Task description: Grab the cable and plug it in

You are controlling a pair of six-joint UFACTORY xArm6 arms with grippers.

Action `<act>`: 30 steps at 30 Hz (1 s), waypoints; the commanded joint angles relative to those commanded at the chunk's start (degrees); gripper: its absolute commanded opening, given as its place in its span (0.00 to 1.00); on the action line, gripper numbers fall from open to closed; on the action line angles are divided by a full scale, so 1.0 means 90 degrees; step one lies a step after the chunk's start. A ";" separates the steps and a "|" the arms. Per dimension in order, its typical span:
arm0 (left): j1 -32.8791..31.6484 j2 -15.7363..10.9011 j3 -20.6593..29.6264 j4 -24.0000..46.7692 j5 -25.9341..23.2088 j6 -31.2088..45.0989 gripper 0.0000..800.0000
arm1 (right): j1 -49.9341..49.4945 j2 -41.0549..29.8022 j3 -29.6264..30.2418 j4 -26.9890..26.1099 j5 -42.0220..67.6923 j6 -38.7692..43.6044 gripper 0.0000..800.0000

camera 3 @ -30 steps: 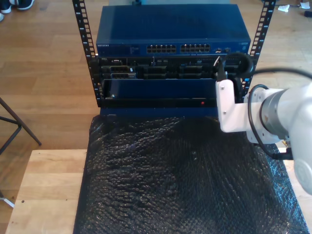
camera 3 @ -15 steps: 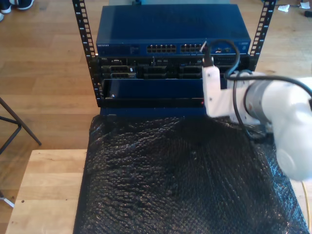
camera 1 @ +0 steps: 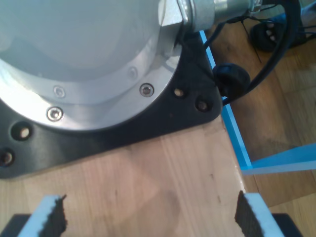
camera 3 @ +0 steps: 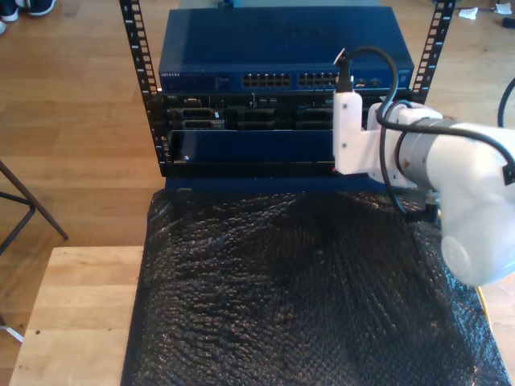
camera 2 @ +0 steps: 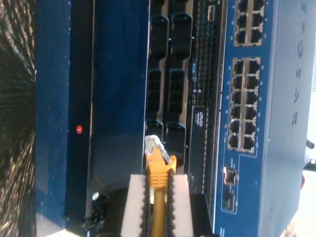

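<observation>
The cable (camera 2: 158, 207) is yellow-orange, and its clear plug (camera 2: 153, 146) sticks out past the fingertips of my second gripper (camera 2: 158, 182), which is shut on it. The plug tip hovers in front of the dark unit with black slots (camera 2: 168, 84), short of the blue switch (camera 2: 279, 128) and its rows of ports (camera 2: 244, 98). In the exterior view the white second arm (camera 3: 434, 161) reaches in from the exterior view's right toward the rack, level with the switch (camera 3: 282, 56); its fingers are hidden behind the wrist. My first gripper (camera 1: 150, 217) stands open over bare wood.
A black bubble-wrap sheet (camera 3: 298, 297) covers the wooden table (camera 3: 80, 314) in front of the rack posts (camera 3: 137, 56). A black stand leg (camera 3: 28, 205) shows at the exterior view's left. A silver arm base (camera 1: 74, 49) and blue tape (camera 1: 237, 143) lie near my first gripper.
The second arm has swung toward the exterior view's left and risen, bringing its wrist from the rack's right end to in front of the switch's right-hand ports.
</observation>
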 joint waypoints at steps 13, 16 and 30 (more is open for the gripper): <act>-0.0010 0.0000 0.0000 0.0000 0.0000 0.0000 1.00 | 0.0000 0.0342 0.0166 -0.0010 -0.1680 -0.0059 0.00; -0.0010 0.0000 0.0000 0.0000 0.0000 0.0000 1.00 | 0.0000 0.0342 0.0205 -0.0010 -0.1846 -0.0117 0.00; 0.0000 0.0000 0.0000 0.0000 0.0000 0.0000 1.00 | -0.0117 0.0547 0.1182 -0.0010 -0.3653 -0.1690 0.00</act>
